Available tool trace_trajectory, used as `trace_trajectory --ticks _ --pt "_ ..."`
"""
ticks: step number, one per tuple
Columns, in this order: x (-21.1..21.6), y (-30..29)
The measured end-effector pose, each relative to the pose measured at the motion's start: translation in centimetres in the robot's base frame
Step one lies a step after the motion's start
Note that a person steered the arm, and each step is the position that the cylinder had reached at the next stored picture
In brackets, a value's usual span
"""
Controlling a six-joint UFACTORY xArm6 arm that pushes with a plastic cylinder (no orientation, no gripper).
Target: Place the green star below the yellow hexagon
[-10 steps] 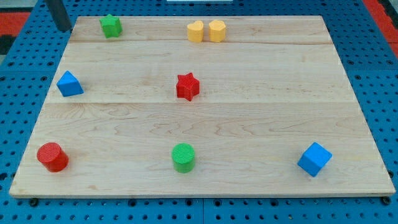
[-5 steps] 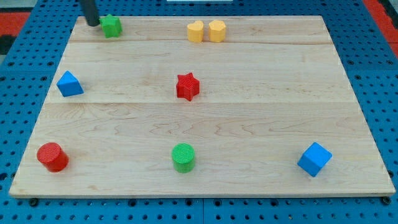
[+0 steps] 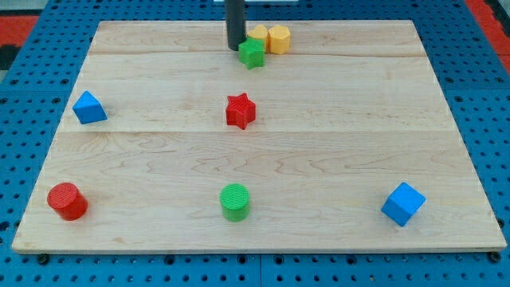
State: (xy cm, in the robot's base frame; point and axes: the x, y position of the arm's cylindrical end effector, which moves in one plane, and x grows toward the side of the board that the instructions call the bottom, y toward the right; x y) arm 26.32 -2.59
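Camera view: my tip (image 3: 235, 48), a plain rod with no jaws, touched the green star block (image 3: 252, 53) at its left side, below the yellow heart block (image 3: 258, 33) and yellow hexagon block (image 3: 278, 39).

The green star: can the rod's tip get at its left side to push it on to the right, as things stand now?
Probably yes. My tip already stands right by the green star's left side, nothing between them. The yellow heart sits just above the star.

My tip (image 3: 236, 48) is at the bottom of a dark rod that stands straight up near the view's top.
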Motion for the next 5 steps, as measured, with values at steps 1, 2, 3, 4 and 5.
trace_trajectory --ticks 1,2,3,4,5 --pt "1.4 0.0" --pt "3.0 -0.2" --pt "4.0 0.5" --pt "4.0 1.8" --pt "5.8 2.2"
